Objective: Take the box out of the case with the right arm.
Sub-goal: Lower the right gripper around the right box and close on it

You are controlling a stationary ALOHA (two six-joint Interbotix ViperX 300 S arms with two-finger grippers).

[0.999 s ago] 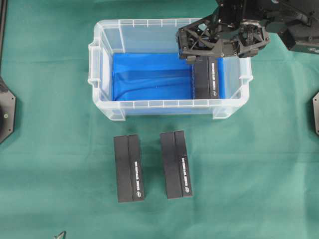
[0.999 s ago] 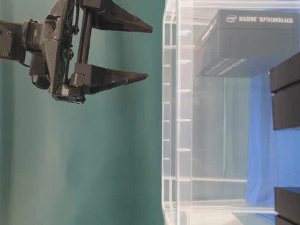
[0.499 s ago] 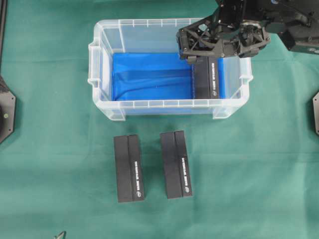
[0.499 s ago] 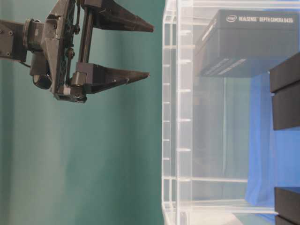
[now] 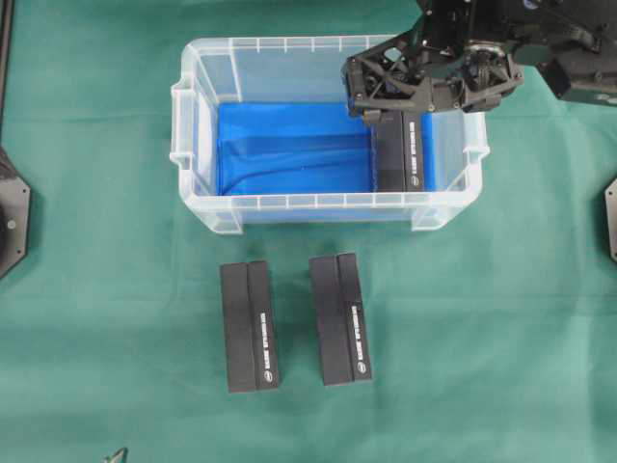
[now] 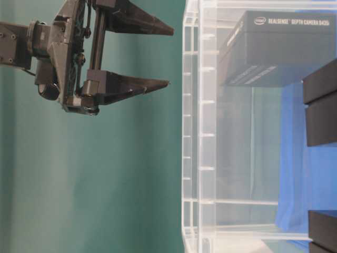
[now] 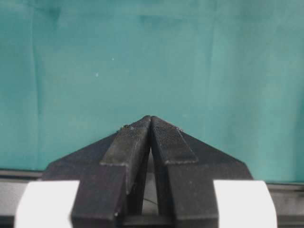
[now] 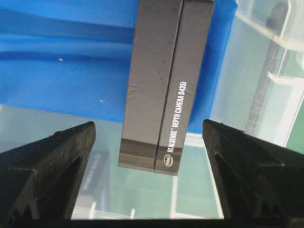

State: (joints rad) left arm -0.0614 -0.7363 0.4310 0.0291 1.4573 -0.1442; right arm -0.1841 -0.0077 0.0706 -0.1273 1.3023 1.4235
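1. Black lattice fingers of the right gripper stand wide apart above the far right corner of the case, with nothing between them.
2. From the right wrist view, the two fingers frame the box, which lies below them on the blue lining; no finger touches it.
3. The box is dark, long and narrow, printed with white lettering along one edge, and rests flat inside the case near its right wall, its far end hidden under the gripper.
4. At table level the same gripper hovers just outside the clear rim of the case, fingertips pointing towards it.
5. The right arm reaches in from the far right corner of the overhead view.
6. Two similar dark boxes lie on the green cloth on the near side of the case: one to the left, one to the right, side by side and apart.
7. The left gripper appears only in its own wrist view, its fingers pressed together at the tips over bare cloth, holding nothing.
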